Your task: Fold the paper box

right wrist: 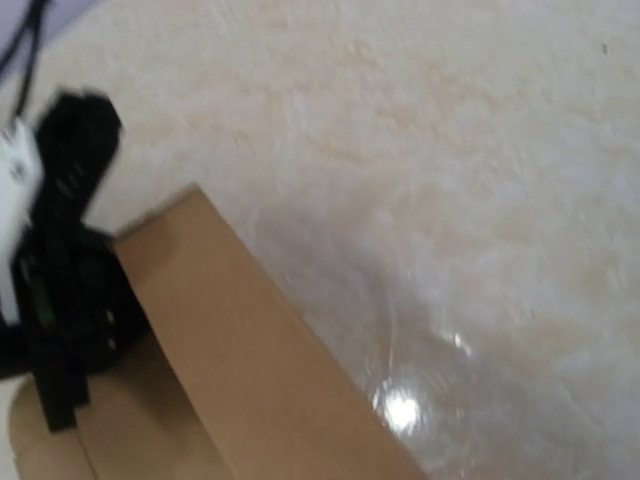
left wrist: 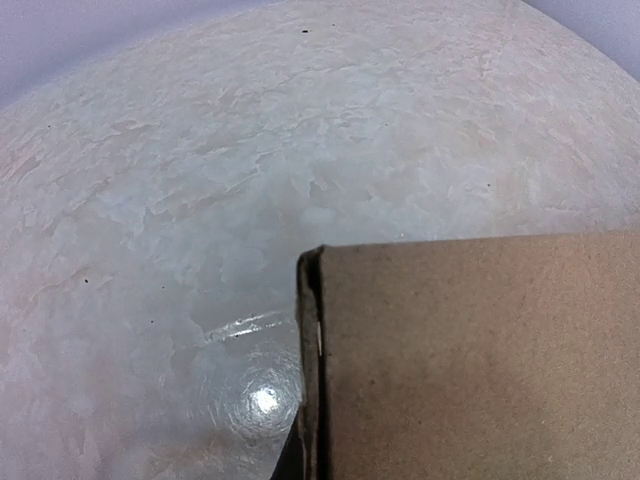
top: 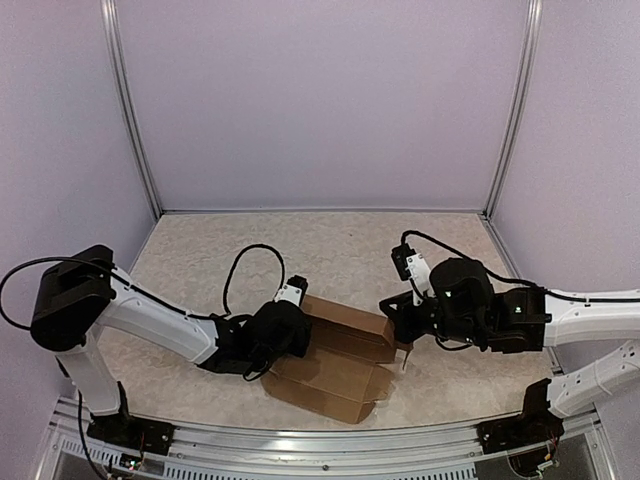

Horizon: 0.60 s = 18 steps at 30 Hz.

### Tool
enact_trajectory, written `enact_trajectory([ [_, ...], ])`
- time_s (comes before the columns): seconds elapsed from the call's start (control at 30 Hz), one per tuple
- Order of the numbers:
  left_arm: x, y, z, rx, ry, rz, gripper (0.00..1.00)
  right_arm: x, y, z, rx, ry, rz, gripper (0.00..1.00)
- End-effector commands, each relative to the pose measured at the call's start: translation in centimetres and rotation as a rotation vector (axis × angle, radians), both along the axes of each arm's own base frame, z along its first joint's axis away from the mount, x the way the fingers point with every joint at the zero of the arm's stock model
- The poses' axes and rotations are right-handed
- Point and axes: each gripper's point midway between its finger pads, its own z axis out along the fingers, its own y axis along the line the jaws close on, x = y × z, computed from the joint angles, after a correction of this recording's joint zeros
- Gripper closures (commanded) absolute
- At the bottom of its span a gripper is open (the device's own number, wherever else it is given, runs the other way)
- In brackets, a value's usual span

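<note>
The paper box [top: 340,368] lies on the table [top: 330,245] between the two arms, near the front edge. It is half formed, with long brown panels raised and loose flaps at the right end.

The left gripper [top: 300,338] is clenched at the box's left end. In the left wrist view the cardboard edge [left wrist: 310,330] sits right where the fingers would be and hides them, so I read it as pinching that end wall, probably.

The right gripper [top: 395,325] is fully closed with its tips against the right end, and I see nothing between them.

Risks, as I judge them:
- If the closed right tips push without a grip, the light box skids on the glossy table or pivots around the left pinch instead of folding.
- If I push too hard, the panel buckles off its crease.
- A thin wall can slip out of the left pinch, and the raised side then springs flat.
- The right wrist view is blurred, so I can't aim well at the flap.
</note>
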Motion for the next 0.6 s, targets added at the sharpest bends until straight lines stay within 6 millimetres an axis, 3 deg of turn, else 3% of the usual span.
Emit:
enact_trajectory([
  [0.0, -0.1, 0.6, 0.7, -0.023, 0.037, 0.090, 1.00, -0.6, 0.1, -1.1, -0.064, 0.077, 0.005, 1.00],
  [0.57, -1.0, 0.4, 0.5, -0.068, 0.080, 0.124, 1.00, 0.5, -1.0, -5.2, -0.250, 0.152, -0.109, 1.00],
])
